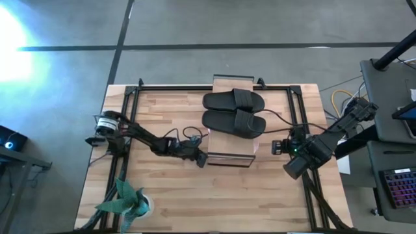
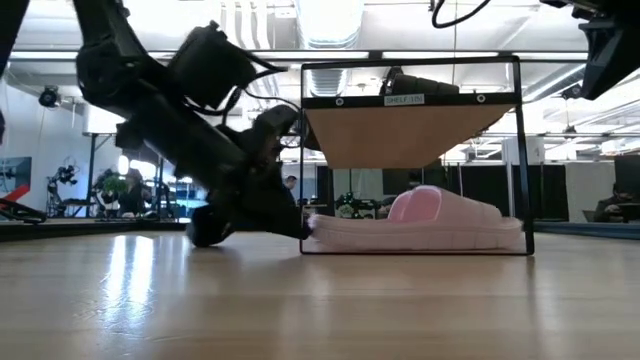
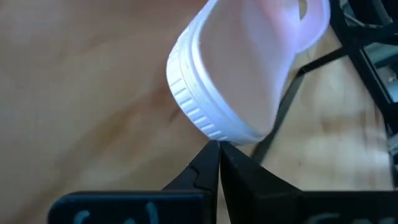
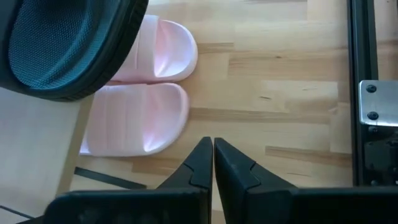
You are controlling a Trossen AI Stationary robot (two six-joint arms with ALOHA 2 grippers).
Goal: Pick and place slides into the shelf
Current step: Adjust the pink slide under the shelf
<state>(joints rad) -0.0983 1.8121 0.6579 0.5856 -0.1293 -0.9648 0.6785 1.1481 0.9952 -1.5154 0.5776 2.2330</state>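
Counted: two black slides (image 1: 233,112) on one shelf (image 1: 221,81), two pink slides (image 4: 140,93) beneath it, one green plant (image 1: 127,200), two arms.

Pink slides (image 1: 255,147): high view – mostly hidden under shelf (image 1: 224,82) plank
Left gripper (image 2: 305,228): low view – tips masked by arm
Black slide (image 4: 68,46): right wrist – cut off by edge

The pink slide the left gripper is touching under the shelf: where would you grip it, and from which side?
Grip the pink slide by its thick ribbed sole edge at the end poking out of the shelf, coming in low from the open left side. The plank overhead blocks a top approach. The left gripper sits shut there.
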